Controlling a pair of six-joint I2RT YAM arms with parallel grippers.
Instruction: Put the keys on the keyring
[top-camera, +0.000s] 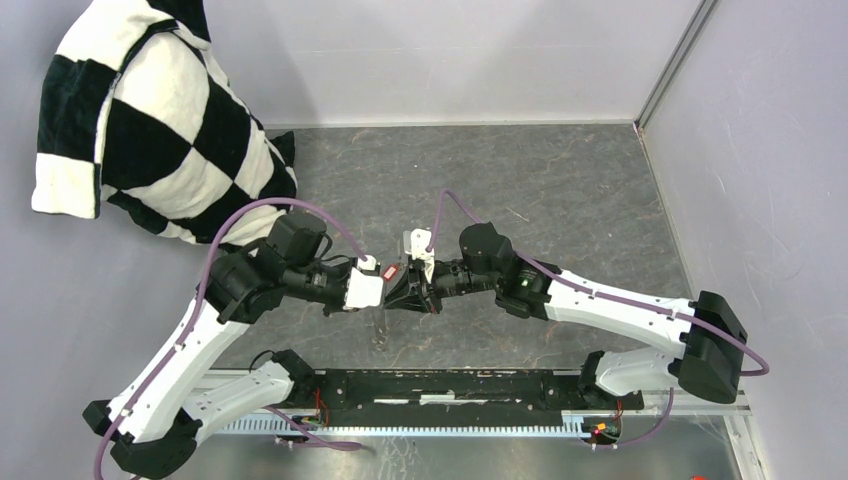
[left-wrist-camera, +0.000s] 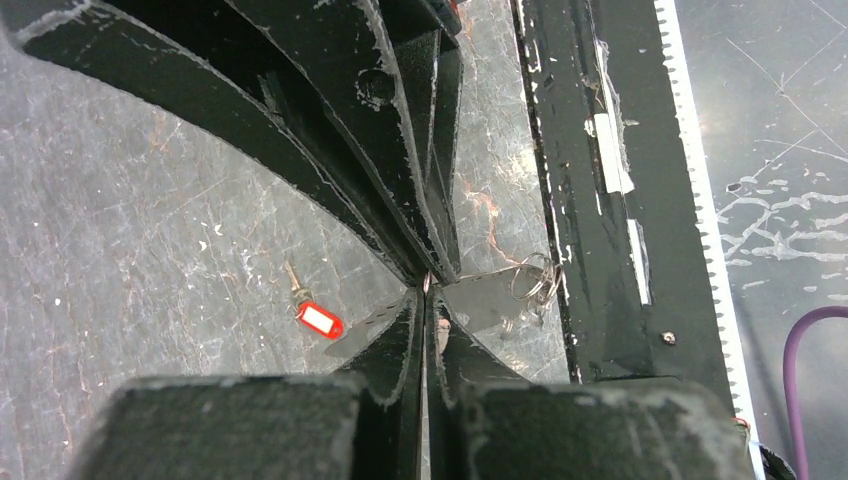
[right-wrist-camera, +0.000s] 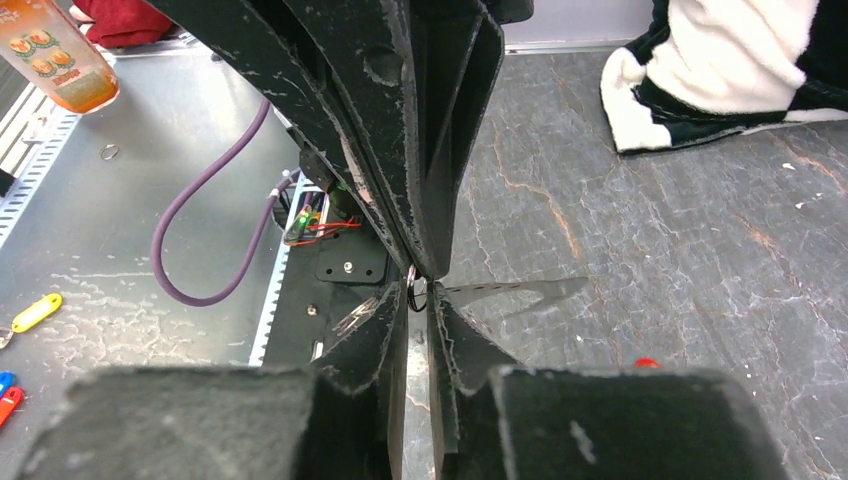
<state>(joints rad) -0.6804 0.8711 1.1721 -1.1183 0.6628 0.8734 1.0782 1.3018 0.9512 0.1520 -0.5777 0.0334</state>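
My two grippers meet tip to tip over the middle of the table. The left gripper (top-camera: 397, 292) (left-wrist-camera: 426, 292) is shut on the thin wire of the keyring (left-wrist-camera: 531, 278); separate silvery rings lie on the table near the black rail. The right gripper (top-camera: 424, 290) (right-wrist-camera: 417, 297) has its jaws a narrow slit apart. They are pinched on a small dark piece (right-wrist-camera: 414, 298) that looks like the black key's head; its blade is hidden. The red-tagged key (left-wrist-camera: 318, 320) (top-camera: 391, 270) lies loose on the table beside the tips.
A black-and-white checkered cushion (top-camera: 150, 120) (right-wrist-camera: 720, 70) sits at the back left. The black base rail (top-camera: 460, 385) (left-wrist-camera: 600, 200) runs along the near edge. Purple cables (right-wrist-camera: 200, 220) loop near it. An orange bottle (right-wrist-camera: 55, 55) and a yellow tag (right-wrist-camera: 35, 312) are beyond the rail. A wall (top-camera: 760, 150) closes the right side.
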